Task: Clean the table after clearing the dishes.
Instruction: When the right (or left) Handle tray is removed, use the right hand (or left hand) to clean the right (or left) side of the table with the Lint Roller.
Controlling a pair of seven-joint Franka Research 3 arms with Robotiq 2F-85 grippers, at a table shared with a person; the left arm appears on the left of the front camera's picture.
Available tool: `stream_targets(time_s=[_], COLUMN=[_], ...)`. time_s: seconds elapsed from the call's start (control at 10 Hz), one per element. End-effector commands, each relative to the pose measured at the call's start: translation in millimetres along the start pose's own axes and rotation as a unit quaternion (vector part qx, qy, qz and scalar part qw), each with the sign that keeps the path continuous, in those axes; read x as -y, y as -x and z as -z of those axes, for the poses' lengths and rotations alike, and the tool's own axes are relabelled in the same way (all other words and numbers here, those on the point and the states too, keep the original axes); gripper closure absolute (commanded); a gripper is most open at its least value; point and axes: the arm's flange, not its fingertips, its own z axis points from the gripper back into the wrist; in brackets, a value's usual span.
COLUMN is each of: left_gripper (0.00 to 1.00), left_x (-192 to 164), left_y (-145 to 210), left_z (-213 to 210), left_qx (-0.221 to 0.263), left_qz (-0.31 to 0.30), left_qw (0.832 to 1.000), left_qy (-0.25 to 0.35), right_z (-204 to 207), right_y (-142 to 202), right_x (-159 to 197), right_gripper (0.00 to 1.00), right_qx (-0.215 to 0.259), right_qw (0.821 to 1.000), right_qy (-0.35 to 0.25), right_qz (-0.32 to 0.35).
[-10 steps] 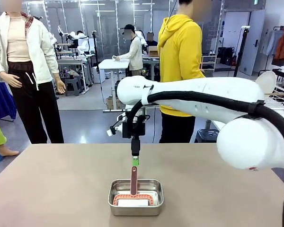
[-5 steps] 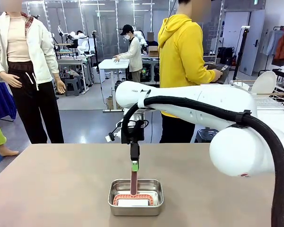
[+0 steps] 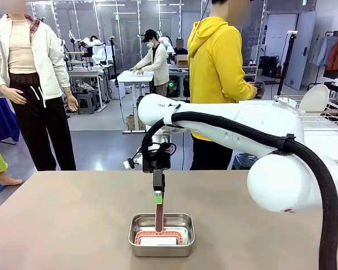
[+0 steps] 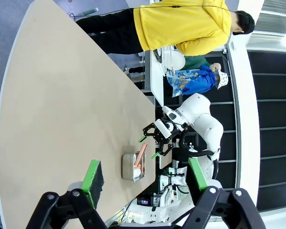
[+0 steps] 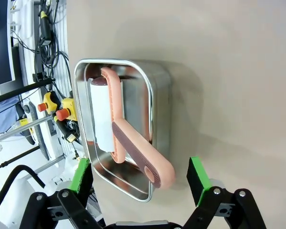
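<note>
Nearest, a steel pan [image 3: 161, 251] on the table [image 3: 62, 219] holds a pink-handled brush [image 3: 159, 216]; right tool [image 3: 158, 198] stands spread wide about the handle tip, unclamped; left tool [image 4: 144, 175] gapes, empty. Tabletop plain matte taupe. Beyond, yellow-hooded person [image 3: 217, 67], white plate [image 3: 316, 98] racked.
</note>
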Motion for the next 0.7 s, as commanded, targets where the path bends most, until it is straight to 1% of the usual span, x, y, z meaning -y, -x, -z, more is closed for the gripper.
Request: stream_targets(time_s=[0.0, 0.3, 0.5, 0.6], left_gripper=[0.11, 0.11, 0.11, 0.11], left_x=[2.0, 2.0, 2.0, 2.0], left_y=[0.2, 0.2, 0.2, 0.2], left_z=[-2.0, -2.0, -2.0, -2.0], left_qx=[0.006, 0.006, 0.006, 0.006], left_qz=[0.000, 0.000, 0.000, 0.000], left_qw=[1.000, 1.000, 1.000, 1.000], left_qy=[0.012, 0.012, 0.012, 0.012], right_z=[-9.6, -3.4, -1.9, -2.0], right_y=[-13.7, -14.8, -14.8, -14.6], right_x=[8.2, 13.1, 13.8, 13.3], right_gripper=[0.00, 0.00, 0.00, 0.57], right_qx=[0.007, -0.002, 0.002, 0.003], right_qw=[1.000, 0.999, 0.999, 0.999], right_qy=[-0.013, -0.043, -0.046, -0.047], right_qz=[0.015, 0.005, 0.006, -0.001])
